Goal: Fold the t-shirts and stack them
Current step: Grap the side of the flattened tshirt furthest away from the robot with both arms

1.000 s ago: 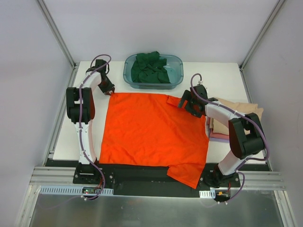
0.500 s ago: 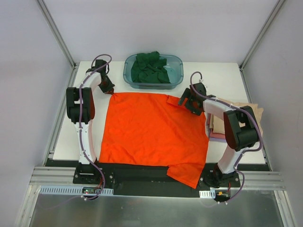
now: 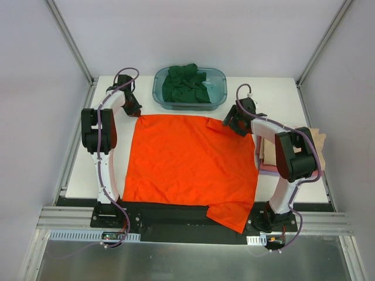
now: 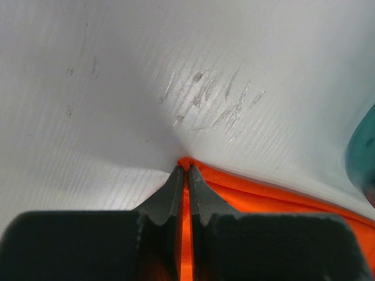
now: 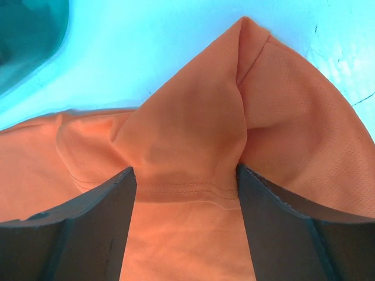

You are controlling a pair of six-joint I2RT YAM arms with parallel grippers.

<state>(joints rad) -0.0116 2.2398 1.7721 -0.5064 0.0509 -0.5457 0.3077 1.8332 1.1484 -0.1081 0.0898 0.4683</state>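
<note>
White table: the orange-red t-shirt lies spread flat on it. The left gripper is clamped on its far corner; the right gripper stands open astride a bunched fold. A shallow bite there may slip, skewing the fold.

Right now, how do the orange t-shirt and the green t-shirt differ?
The orange t-shirt lies spread out on the table; the green t-shirt sits crumpled in the teal tub. The left gripper pinches the orange t-shirt's corner; nothing touches the green t-shirt. Neither is folded yet.
</note>
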